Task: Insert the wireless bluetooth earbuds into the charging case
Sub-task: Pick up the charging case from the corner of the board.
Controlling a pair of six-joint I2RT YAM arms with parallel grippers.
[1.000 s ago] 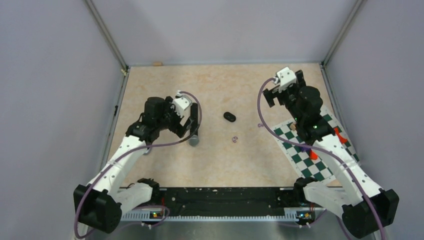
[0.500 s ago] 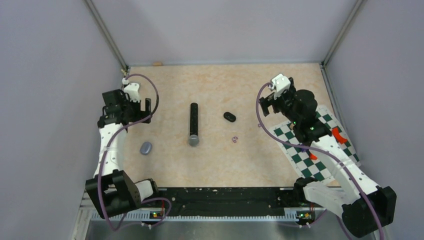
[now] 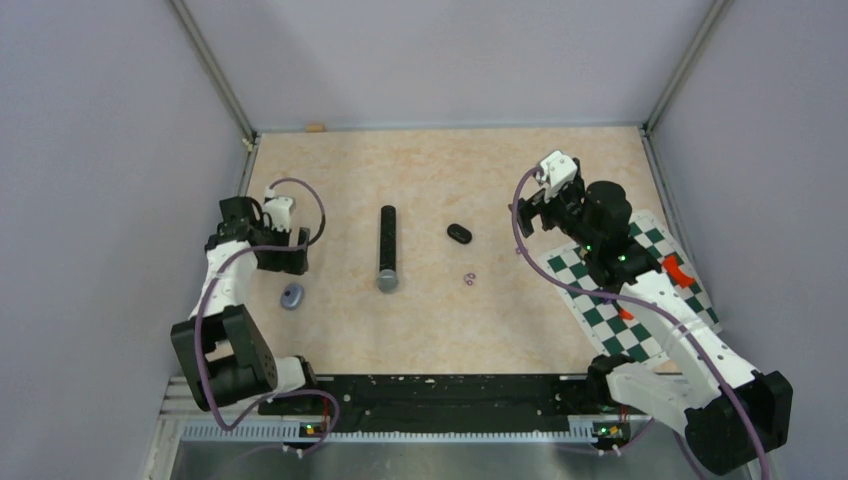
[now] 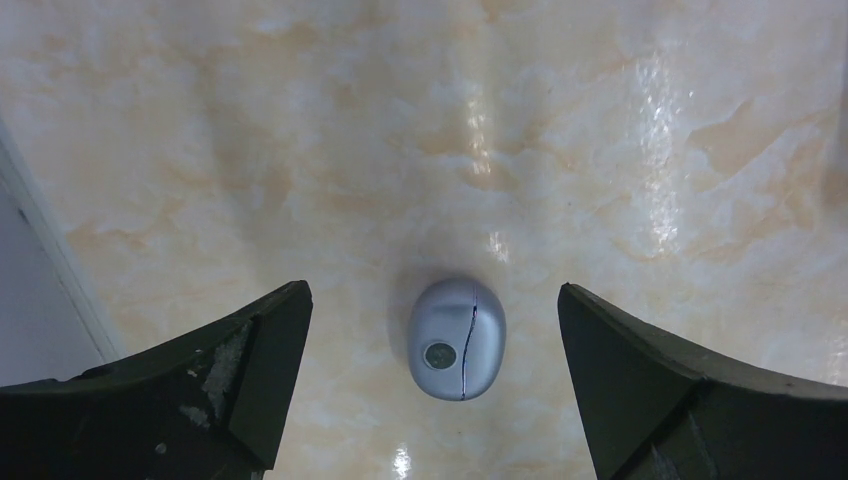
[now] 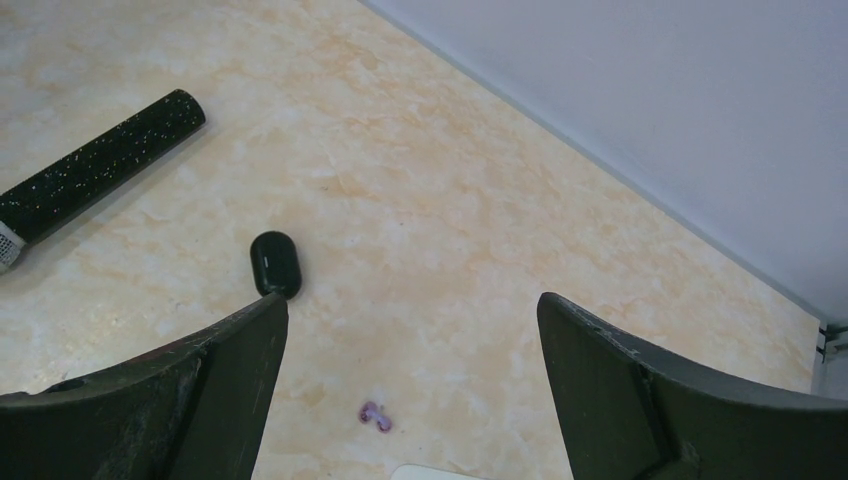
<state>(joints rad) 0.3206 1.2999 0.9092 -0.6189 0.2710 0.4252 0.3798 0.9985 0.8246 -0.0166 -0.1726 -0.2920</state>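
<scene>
Currently, left gripper [image 4: 432, 292]: spread wide, above the grey case [image 4: 456, 338].
Right gripper [image 5: 412, 300]: spread wide, above the table [image 5: 500, 150].
Purple earbuds [image 5: 375, 415]: on the table, near black oval piece [image 5: 275, 262].

**Pale panels around a marbled tabletop**

A beige, marble-patterned tabletop [image 3: 430, 170] fills the booth; plain lavender-grey panels close it in, a back wall [image 3: 450, 60], a left wall [image 3: 100, 200] and a right wall [image 3: 780, 150]; slanting metal posts [image 3: 213, 70] mark the two far corners where the panels meet; a black rail [image 3: 450, 395] runs along the near edge, a strip of dull grey metal [image 3: 450, 462] below it; the light is soft and even, leaving small white glints [image 4: 655, 90] on the glossy surface close up.
</scene>
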